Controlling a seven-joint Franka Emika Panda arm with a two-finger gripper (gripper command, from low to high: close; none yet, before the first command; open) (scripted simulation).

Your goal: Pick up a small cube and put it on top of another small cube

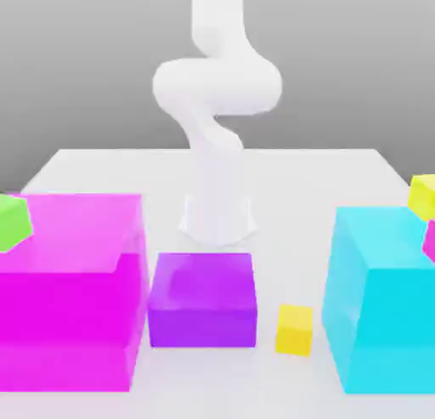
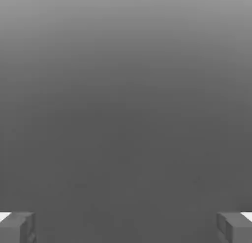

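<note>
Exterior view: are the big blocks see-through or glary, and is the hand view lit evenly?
Exterior view: the magenta block and cyan block look translucent, without glare; the small golden-yellow cube is opaque with a soft shadow. Hand view: a grey gradient, lighter at one edge, between the open gripper fingertips.

Simulated test scene, not a real room. Flat white desk (image 1: pixel 340 167), featureless grey backdrop. Translucent plain-coloured blocks, e.g. magenta block (image 1: pixel 72 290) at 9 o'clock, look rendered.

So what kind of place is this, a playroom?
Probably a computer-made robot test table, not a real room: a white robot arm stands on a plain white table among glowing blocks like the magenta block.
</note>
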